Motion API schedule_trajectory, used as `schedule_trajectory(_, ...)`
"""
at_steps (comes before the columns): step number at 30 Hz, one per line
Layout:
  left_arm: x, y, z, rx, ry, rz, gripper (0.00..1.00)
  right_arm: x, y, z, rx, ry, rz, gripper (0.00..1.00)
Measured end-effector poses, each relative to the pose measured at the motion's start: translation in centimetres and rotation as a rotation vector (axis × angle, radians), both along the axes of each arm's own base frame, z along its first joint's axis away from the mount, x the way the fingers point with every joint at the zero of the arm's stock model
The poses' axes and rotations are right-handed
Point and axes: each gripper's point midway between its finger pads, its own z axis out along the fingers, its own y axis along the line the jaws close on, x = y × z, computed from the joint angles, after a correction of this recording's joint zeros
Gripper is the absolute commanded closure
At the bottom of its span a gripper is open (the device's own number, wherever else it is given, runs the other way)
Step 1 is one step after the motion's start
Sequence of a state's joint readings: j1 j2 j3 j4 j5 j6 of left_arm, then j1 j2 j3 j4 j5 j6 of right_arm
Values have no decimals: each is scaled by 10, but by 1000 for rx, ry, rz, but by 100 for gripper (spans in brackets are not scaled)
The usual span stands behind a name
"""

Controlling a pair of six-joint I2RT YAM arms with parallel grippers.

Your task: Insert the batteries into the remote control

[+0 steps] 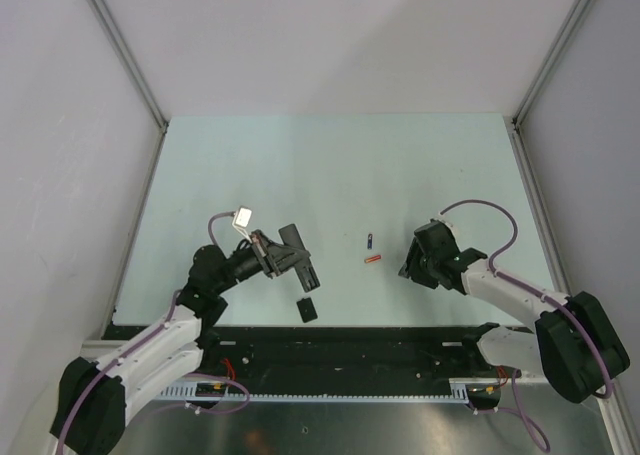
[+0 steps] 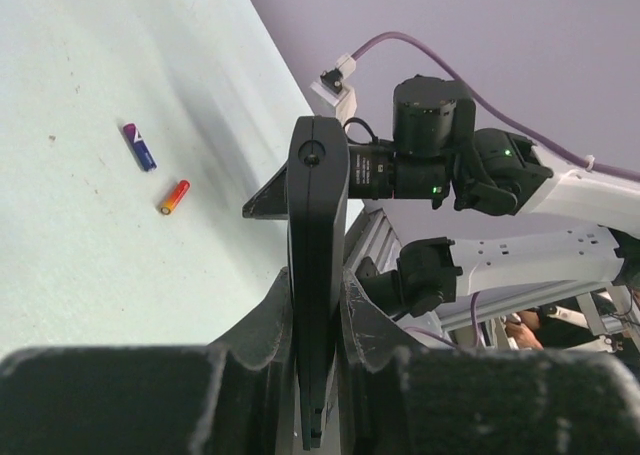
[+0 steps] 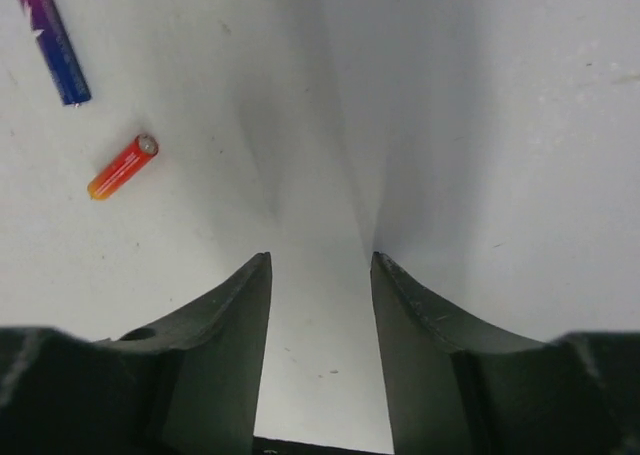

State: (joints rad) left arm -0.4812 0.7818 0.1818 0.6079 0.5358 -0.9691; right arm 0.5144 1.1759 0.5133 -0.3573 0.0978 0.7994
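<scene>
The left end effector (image 2: 318, 310) is clamped on the black remote control (image 2: 317, 205) by the counter's (image 1: 300, 165) near edge, while the red-orange battery (image 3: 122, 167) and the blue-purple battery (image 3: 55, 43) lie mid-counter beside the empty, part-open right end effector (image 3: 320, 275).

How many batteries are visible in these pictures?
2. The red-orange battery lies on the table, mid-width; the blue-purple battery lies just beyond it, not touching. No other is visible.
</scene>
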Motion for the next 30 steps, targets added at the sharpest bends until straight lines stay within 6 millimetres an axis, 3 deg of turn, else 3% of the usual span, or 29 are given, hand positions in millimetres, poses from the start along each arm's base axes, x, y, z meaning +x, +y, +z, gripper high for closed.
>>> schedule_trajectory(4,-1,2,5,-7,-29,7,100,0,5,5,46,-26,26,35)
schedule_trajectory(10,-2,2,6,-8,-35,2,100,4,8,11,80,-47,36,31)
schedule_trajectory(19,-6,1,10,-17,-51,-18,100,4,10,12,88,-48,43,41)
schedule_trajectory(26,-11,3,23,-47,-90,-18,100,5,12,17,34,-68,108,43)
schedule_trajectory(30,-14,3,22,-57,-82,-25,100,17,24,32,-6,-112,199,41)
